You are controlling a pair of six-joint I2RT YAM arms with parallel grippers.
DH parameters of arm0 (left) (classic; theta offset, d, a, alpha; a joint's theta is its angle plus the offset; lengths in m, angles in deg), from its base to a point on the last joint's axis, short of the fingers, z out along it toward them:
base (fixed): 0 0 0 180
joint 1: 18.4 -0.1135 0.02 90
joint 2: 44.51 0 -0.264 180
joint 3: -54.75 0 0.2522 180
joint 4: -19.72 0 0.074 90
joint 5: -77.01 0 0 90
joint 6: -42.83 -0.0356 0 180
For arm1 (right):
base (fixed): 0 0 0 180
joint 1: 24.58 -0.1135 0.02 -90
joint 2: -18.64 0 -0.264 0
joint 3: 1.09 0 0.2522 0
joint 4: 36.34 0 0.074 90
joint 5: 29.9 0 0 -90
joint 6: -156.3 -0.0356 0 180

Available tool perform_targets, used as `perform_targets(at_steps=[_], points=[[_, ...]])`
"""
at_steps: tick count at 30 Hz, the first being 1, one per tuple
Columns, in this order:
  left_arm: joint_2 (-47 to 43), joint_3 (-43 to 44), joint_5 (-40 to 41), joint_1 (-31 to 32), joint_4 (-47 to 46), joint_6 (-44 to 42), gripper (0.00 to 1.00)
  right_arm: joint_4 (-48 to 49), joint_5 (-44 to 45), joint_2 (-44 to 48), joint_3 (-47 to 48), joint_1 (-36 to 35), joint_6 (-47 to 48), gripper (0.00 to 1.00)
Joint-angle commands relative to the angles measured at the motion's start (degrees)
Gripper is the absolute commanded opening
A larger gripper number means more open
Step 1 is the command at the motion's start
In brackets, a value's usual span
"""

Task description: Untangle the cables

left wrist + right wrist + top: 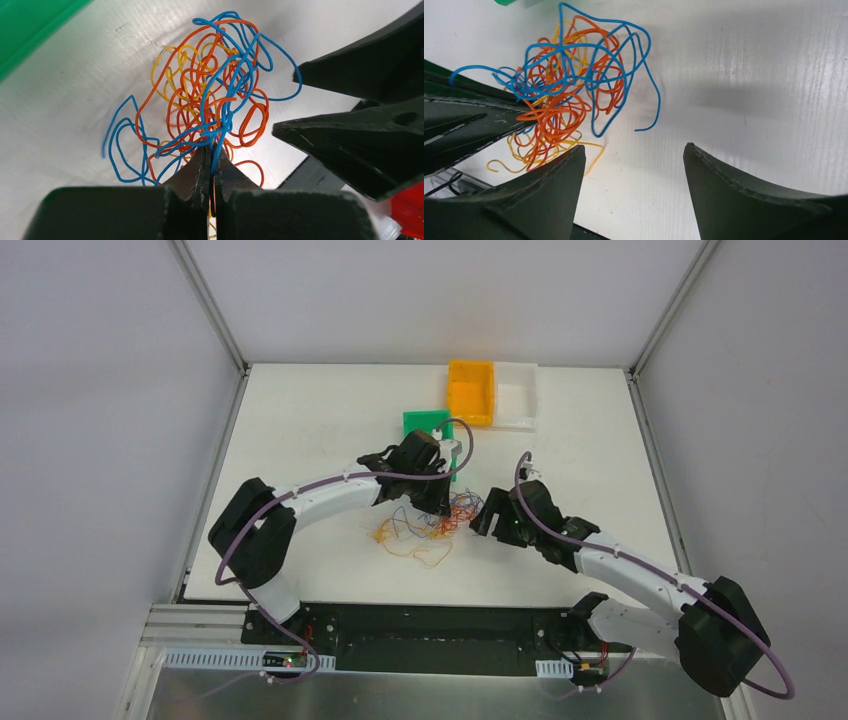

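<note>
Orange-blue cables [226,119] pinched in left gripper [211,151], right gripper [634,146] spread, seemingly beside them

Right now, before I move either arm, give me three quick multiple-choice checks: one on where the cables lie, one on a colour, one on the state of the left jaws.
1. Where does the cable tangle lie?
A. inside a bin
B. on the table under the left gripper
C. hanging off the table edge

2. What colour is the bin beside the orange bin?
A. white
B. red
C. black

3. How do the left jaws stand?
A. wide open
B. shut on strands of the tangle
C. shut on nothing

1 B: its strands spread over the white surface.
2 A: the white bin sits right next to the orange one.
3 B: blue and orange strands run in between the closed jaws.
</note>
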Motion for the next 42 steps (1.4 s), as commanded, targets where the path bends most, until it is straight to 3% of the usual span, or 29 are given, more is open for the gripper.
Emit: perform_targets(at_steps=[1, 6, 13, 16, 20, 23, 30, 42], points=[[-6.2, 1.1, -2.4, 0.2, -1.7, 2.8, 0.00, 3.4, 1.7, 4.4, -1.9, -0.3, -3.0, 0.75], [-7.9, 1.5, -3.7, 0.2, -1.6, 5.4, 0.00, 4.4, 3.9, 10.6, -3.7, -0.3, -1.8, 0.75], [-3.5, 5.9, -9.4, 3.4, -4.8, 11.3, 0.00, -9.3, 17.4, 18.2, 1.0, 0.4, 5.8, 0.76], [-2.9, 3.7, -15.2, 2.3, -15.7, 18.4, 0.00, -12.7, 17.6, 18.2, 2.8, 0.8, 6.7, 0.76], [-2.0, -5.4, -19.2, -5.6, -31.9, 31.0, 0.00, -13.6, 14.3, 16.8, 3.4, 0.8, 5.8, 0.76], [-0.1, -9.0, -18.3, -9.0, -31.4, 29.0, 0.00, -13.6, 9.3, 13.1, 4.4, 0.7, 5.8, 0.76], [4.1, -9.5, -15.3, -9.4, -27.5, 24.8, 0.00, -11.9, 5.4, 2.7, 7.3, -1.5, 3.6, 0.76], [2.9, -9.6, -13.1, -9.4, -22.5, 20.5, 0.00, -2.2, 8.4, -11.6, 12.2, -4.7, 1.0, 0.75]])
